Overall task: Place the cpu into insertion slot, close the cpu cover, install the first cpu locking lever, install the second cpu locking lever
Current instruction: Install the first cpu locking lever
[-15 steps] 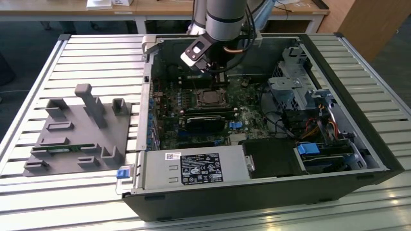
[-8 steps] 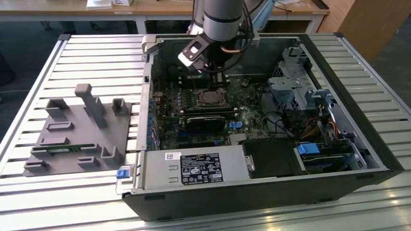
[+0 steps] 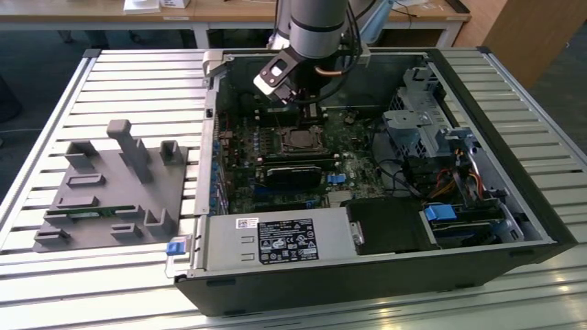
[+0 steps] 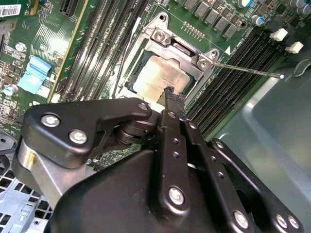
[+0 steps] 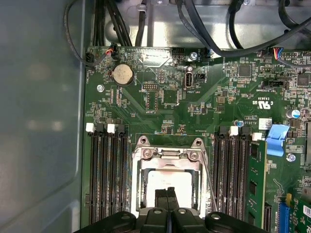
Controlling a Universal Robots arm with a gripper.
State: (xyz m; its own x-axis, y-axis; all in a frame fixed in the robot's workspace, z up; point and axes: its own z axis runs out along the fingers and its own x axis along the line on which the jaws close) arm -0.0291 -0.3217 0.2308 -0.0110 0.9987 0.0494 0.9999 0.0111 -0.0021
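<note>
The cpu (image 4: 158, 75) shows its dull silver top inside the insertion slot (image 3: 298, 139) on the green board. The silvery cpu cover (image 4: 165, 36) lies flat around it, so the chip (image 5: 167, 179) shows through the cover's (image 5: 170, 154) square window. One thin wire locking lever (image 4: 248, 71) sticks out sideways from the socket corner, free of the frame. A second lever (image 4: 125, 53) runs along the opposite side. My gripper (image 4: 171, 93) is shut with nothing in it, its tips (image 5: 166, 191) right at the chip's edge. In the exterior view the gripper (image 3: 309, 113) hangs inside the case just behind the socket.
Long black memory slots (image 5: 107, 174) flank the socket on both sides. A blue clip (image 5: 274, 140), a coin battery (image 5: 123, 74) and cables (image 5: 194, 19) sit nearby. The case holds a drive cage (image 3: 422, 130) and power supply (image 3: 275, 240). A grey fixture (image 3: 110, 189) stands on the exterior view's left.
</note>
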